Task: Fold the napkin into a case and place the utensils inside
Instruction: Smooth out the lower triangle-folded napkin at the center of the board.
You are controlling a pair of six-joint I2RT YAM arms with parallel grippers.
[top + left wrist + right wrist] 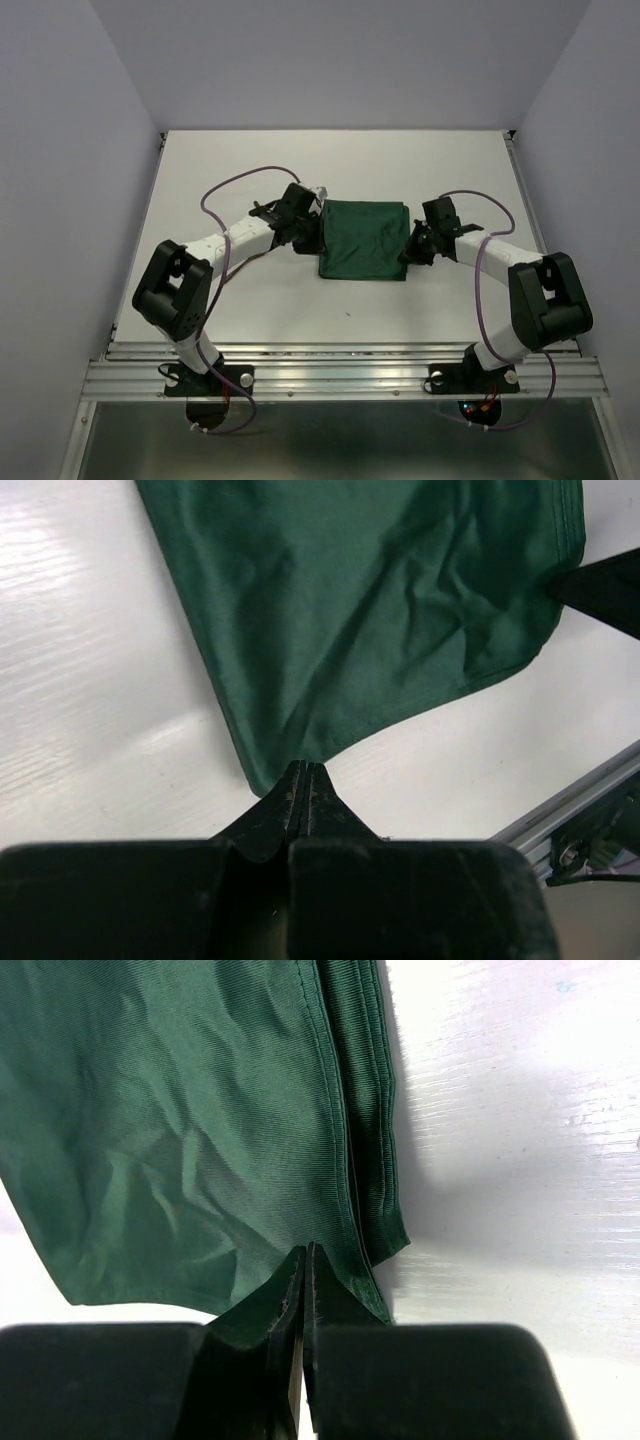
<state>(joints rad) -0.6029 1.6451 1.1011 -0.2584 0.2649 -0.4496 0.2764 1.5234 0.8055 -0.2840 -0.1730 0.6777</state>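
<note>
The napkin (364,240), layered double, lies at the middle of the table (200,180), with the left gripper (305,232) and right gripper (410,250) clamped shut on its left and right sides, probably so the next fold lifts evenly.

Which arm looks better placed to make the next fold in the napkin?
Right, probably. The right gripper is shut on the napkin at its stacked hemmed edges, so it could carry every layer over; the left gripper only pinches one corner tip.

White-black arms (235,238); purple cables (204,204)
</note>
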